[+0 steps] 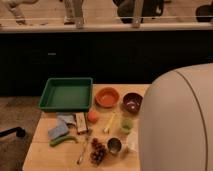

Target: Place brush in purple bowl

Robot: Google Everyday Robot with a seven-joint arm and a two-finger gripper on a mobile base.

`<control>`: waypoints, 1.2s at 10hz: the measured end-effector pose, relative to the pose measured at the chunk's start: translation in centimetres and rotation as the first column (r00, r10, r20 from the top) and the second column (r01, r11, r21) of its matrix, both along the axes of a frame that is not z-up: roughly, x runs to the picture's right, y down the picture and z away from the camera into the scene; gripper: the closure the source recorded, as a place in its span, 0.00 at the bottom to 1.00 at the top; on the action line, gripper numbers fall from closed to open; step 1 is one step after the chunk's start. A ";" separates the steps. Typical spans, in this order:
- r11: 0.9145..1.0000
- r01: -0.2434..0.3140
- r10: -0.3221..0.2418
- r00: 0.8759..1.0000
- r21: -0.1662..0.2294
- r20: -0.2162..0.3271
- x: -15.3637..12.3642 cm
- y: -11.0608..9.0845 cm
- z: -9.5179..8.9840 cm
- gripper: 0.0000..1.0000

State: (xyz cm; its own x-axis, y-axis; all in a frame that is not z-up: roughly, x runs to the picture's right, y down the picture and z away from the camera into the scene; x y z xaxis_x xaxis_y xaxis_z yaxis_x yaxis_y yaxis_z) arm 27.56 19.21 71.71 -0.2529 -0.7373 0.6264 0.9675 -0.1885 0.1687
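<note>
The brush (109, 123), a slim pale stick, lies on the wooden table (40, 150) just below the orange bowl (107, 96). The purple bowl (132, 101) stands to the right of the orange bowl, up and to the right of the brush, with a pale glint inside. A large white arm housing (177, 120) fills the right side, its edge close to the purple bowl. My gripper is not in view; only this white housing shows.
A green tray (65, 94) sits at the back left. Around the brush are an orange fruit (93, 116), a green cup (126, 125), a metal cup (114, 145), grapes (97, 151), a spoon (82, 150), a blue cloth (57, 129) and a small box (81, 122).
</note>
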 end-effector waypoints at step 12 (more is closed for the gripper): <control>0.988 0.141 -0.144 0.989 0.067 0.042 -10.4 -4.1 0.1 1.00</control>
State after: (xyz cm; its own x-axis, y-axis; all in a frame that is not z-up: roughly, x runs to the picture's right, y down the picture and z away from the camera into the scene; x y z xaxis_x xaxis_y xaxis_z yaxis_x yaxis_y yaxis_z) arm 17.13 15.12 71.80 -0.3860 -0.7297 0.5645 0.9214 -0.3353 0.1966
